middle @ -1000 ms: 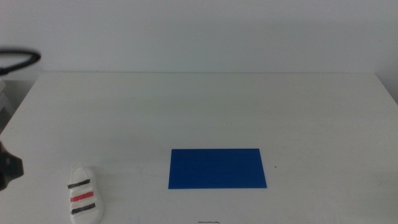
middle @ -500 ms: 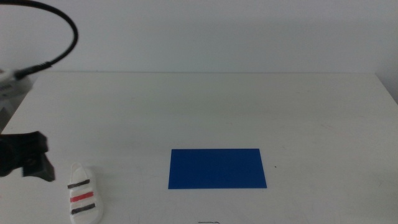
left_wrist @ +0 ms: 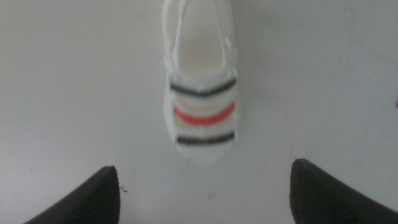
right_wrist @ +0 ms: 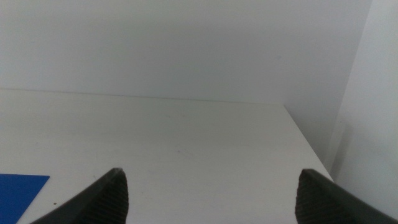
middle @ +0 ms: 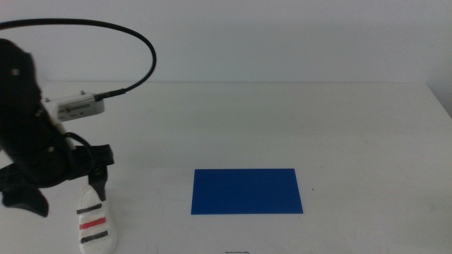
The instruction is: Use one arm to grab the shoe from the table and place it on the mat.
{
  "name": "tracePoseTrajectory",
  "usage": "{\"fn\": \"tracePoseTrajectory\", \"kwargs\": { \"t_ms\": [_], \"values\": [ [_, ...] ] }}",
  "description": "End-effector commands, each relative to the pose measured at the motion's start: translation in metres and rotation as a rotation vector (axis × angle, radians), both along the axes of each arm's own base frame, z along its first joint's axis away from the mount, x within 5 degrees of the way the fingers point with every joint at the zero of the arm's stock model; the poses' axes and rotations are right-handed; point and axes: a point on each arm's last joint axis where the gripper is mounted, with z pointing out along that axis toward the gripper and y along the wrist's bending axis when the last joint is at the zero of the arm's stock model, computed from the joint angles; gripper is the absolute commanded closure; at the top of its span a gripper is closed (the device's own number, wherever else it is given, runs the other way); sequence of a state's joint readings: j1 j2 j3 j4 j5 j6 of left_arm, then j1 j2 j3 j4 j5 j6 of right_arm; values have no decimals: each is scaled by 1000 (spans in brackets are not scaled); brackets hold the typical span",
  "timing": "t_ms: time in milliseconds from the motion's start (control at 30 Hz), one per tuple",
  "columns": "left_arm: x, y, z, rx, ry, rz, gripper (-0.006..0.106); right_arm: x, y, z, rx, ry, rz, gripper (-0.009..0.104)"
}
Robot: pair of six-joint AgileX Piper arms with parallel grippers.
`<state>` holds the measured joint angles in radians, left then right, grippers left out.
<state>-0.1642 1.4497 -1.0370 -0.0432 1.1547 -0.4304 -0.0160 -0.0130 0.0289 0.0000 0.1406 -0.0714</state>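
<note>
Even, diffuse light renders the white worktop bright and almost shadowless, with only a faint soft shadow beneath the arm near the left edge. In the left wrist view the shoe is softly blurred; both wrist views show the jaws dark and out of focus.

Left tool spread wide, pointing down; right tool apparently idle.

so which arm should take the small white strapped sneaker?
Left. Its gripper hangs open right over the small white strapped sneaker, jaws either side in the wrist view. The right gripper faces bare table, far beyond the flat blue mat.
</note>
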Motion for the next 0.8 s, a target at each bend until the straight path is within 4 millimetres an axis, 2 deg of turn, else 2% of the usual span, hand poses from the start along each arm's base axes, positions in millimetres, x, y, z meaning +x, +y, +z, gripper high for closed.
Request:
{"fn": "tracePoseTrajectory", "kwargs": {
  "t_ms": [0, 267, 567, 767],
  "values": [
    [9, -3, 8, 0, -54, 5, 7, -2, 0, 14, -16, -113, 1, 1],
    [33, -1, -26, -6, -3, 13, 7, -2, 0, 14, -16, -113, 1, 1],
    [48, -3, -59, -28, 55, 3, 7, -2, 0, 14, -16, -113, 1, 1],
    [53, -4, -73, -30, 83, 9, 14, -2, 0, 14, -16, -113, 1, 1]
  ]
}}
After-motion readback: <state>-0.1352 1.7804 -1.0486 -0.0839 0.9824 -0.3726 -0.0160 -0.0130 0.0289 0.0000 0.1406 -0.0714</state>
